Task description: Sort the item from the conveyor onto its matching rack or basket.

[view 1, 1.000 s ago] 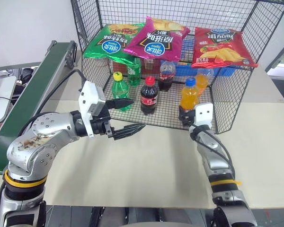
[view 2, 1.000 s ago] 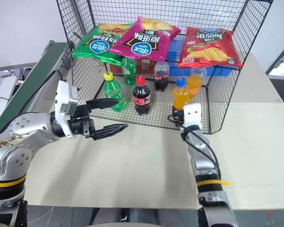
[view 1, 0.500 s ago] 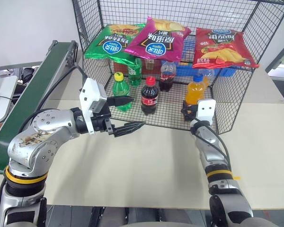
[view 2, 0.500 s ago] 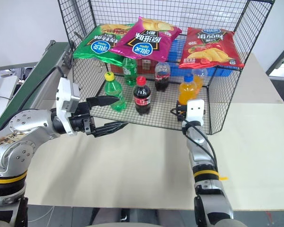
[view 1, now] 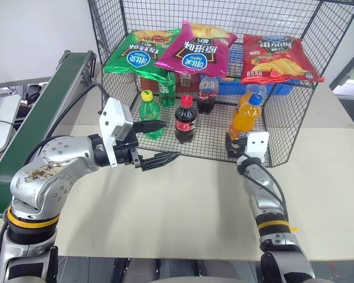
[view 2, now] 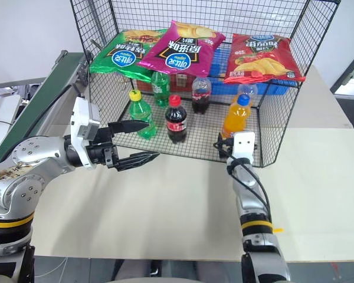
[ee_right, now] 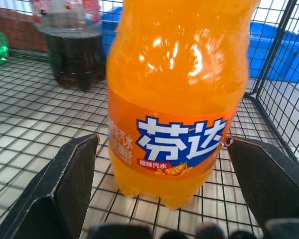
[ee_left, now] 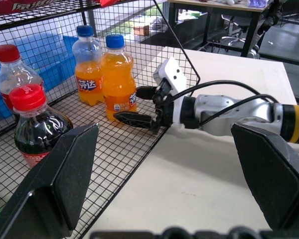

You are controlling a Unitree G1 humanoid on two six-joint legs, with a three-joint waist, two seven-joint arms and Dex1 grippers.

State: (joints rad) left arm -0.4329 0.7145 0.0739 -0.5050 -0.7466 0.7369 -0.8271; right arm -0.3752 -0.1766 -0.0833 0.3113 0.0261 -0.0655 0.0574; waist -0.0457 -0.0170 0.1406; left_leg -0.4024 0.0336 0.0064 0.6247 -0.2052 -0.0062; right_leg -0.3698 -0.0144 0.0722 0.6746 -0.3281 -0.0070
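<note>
I see the orange soda bottle [view 1: 242, 116], clear plastic with a blue cap and an orange label, standing on the mesh floor of the black wire cage [view 1: 283, 106] near its front right corner, leaning toward the right side of the cage. The cage has an upper shelf above that floor. The dark green conveyor belt [view 1: 41, 112] with grey side rails runs along the cage's left side, nothing on the stretch I can see.

Beige table [view 1: 183, 206] carries wire cage [view 1: 283, 127].
</note>
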